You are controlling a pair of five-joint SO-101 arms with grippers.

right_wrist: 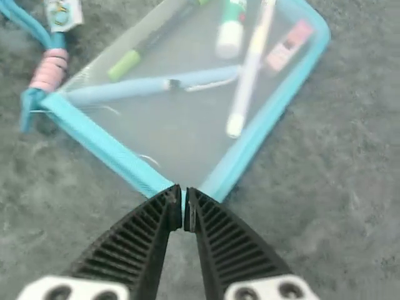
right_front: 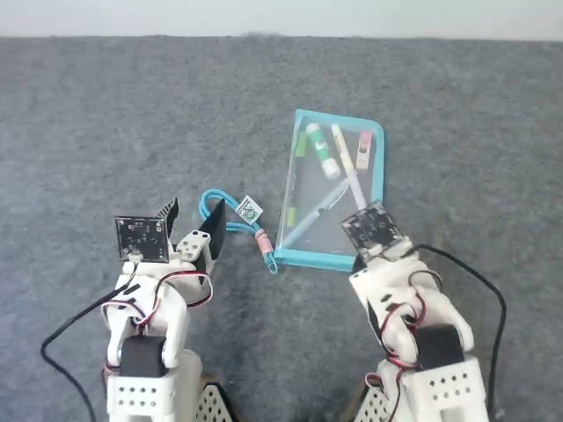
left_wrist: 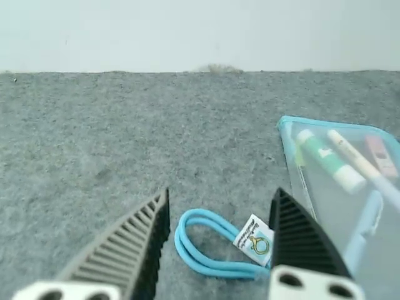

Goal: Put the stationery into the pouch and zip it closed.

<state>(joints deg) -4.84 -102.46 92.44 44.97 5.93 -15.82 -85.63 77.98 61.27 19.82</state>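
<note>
The clear pouch (right_front: pixel 330 189) with a teal edge lies flat mid-table. Inside it are a green-and-white glue stick (right_wrist: pixel 230 31), a blue pen (right_wrist: pixel 156 84), a white pen (right_wrist: pixel 250 69), a pink eraser (right_wrist: pixel 286 45) and a green marker (right_wrist: pixel 134 59). A blue cord loop (right_front: pixel 215 211) with a white tag (left_wrist: pixel 255 236) and pink beads (right_wrist: pixel 49 69) hangs off the pouch's near left corner. My right gripper (right_wrist: pixel 183 209) is shut on the pouch's near right corner (right_front: pixel 356 261). My left gripper (left_wrist: pixel 222 195) stands open just above the cord loop (left_wrist: pixel 180 240), touching nothing.
Grey carpet (right_front: pixel 106 123) covers the table, with a pale wall (left_wrist: pixel 187 31) behind its far edge. Open carpet lies left of and beyond the pouch. Both arm bases sit at the near edge, with black cables (right_front: pixel 479 281) trailing beside them.
</note>
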